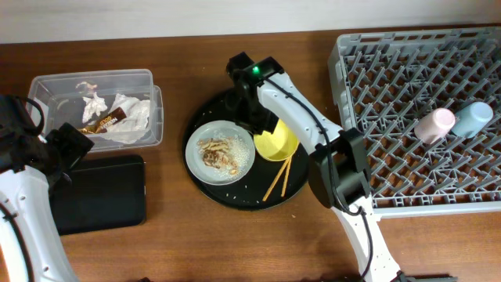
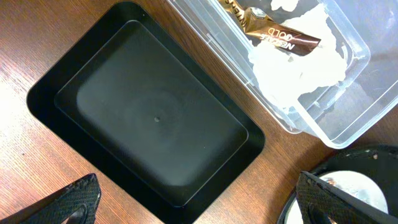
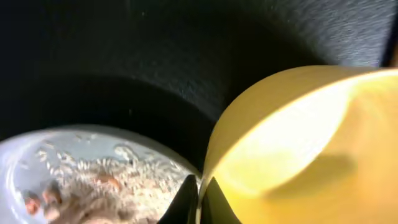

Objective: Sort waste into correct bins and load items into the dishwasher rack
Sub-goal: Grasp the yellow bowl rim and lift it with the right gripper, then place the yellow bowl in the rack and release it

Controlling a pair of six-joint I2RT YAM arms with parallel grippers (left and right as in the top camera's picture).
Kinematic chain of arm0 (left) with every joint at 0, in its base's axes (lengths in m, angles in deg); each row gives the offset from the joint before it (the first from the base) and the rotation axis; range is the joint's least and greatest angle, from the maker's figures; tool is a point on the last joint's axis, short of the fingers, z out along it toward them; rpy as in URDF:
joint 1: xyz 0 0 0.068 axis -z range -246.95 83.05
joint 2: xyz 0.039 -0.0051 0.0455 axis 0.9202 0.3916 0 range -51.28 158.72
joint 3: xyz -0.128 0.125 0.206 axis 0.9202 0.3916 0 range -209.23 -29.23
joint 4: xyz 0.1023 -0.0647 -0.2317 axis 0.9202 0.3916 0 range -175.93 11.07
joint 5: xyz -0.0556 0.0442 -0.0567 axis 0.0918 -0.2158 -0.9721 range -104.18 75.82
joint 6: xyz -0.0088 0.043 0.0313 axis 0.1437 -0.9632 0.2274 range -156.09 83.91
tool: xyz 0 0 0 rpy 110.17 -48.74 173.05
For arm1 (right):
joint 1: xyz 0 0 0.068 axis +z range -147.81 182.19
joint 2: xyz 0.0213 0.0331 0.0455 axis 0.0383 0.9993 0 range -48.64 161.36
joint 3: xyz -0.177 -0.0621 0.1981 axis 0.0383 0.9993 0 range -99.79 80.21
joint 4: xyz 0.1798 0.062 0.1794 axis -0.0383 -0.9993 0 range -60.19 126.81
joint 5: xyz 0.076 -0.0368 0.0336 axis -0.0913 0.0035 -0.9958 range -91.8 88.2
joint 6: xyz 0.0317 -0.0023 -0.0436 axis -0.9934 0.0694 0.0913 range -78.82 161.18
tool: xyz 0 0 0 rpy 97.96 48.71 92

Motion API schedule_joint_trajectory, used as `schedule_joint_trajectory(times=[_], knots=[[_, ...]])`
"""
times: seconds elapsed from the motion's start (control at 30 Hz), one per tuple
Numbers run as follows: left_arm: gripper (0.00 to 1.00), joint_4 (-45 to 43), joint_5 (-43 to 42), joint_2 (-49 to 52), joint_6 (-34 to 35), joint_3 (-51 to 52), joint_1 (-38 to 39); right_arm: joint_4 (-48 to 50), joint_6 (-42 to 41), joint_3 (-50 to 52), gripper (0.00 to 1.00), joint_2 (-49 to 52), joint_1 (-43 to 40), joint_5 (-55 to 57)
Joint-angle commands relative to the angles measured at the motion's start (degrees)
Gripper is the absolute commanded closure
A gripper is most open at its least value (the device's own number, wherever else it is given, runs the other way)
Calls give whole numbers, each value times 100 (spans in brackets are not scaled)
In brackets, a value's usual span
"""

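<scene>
Right wrist: glossy yellow-green bowl [image 3: 298,143], rim pinched by right gripper [image 3: 199,194]; left wrist: gold-brown snack wrapper [image 2: 277,34] reading "GOLD" beyond splayed left gripper [image 2: 198,180].

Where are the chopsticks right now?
In the overhead view, the chopsticks lie on the right part of the round tray, just below the bowl and right of the plate.
</scene>
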Motion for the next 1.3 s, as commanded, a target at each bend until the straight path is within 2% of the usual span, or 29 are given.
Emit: schedule_joint_trajectory(times=[0.0,0.1,0.2,0.23,0.33,0.43,0.53,0.63,0.67,0.7,0.77,0.8,0.83,0.9,0.97,1.03,1.27], knots=[[1,7,42,-50,48,-68,-26,-422,295,-785,96,-101,-162,-105],[1,7,42,-50,48,-68,-26,-1445,828,-2400,96,-101,-387,-286],[1,4,42,-50,48,-68,-26,-1840,2608,-4127,96,-144,-997,-1864],[1,4,44,-50,48,-68,-26,-1840,2717,-4470,96,-234,-1397,-2317],[1,4,42,-50,48,-68,-26,-1840,2955,-4559,96,-739,-2859,-3241],[1,7,42,-50,48,-68,-26,-1840,3318,-4478,96,-1281,-3746,-3292],[1,4,42,-50,48,-70,-26,-1840,3585,-3665,96,-2127,-4135,-2594],[1,7,44,-50,48,-68,-26,-1840,4024,-1735,96,-3224,-4463,-885],[1,7,42,-50,48,-70,-26,-1840,4205,-1443,96,-3311,-4697,-846],[1,7,42,-50,48,-68,-26,-1832,4682,-960,96,-3300,-5460,-1217],[0,4,44,-50,48,-68,-26,-1799,5508,-505,96,-3268,-6328,-2166],[1,7,42,-50,48,-68,-26,-1718,5569,-260,96,-3268,-6736,-2570],[1,4,42,-50,48,-68,-26,-1508,5982,107,96,-3268,-7187,-2979],[1,7,42,-50,48,-68,-26,-1071,6129,933,96,-3259,-7683,-3458],[1,7,42,-50,48,-68,-26,-509,7020,1703,96,-3204,-7866,-4953],[1,4,42,-50,48,-68,-26,396,7169,2601,96,-3182,-7921,-5840],[1,7,42,-50,48,-68,-26,1530,7169,3816,96,-3176,-8153,-6059]])
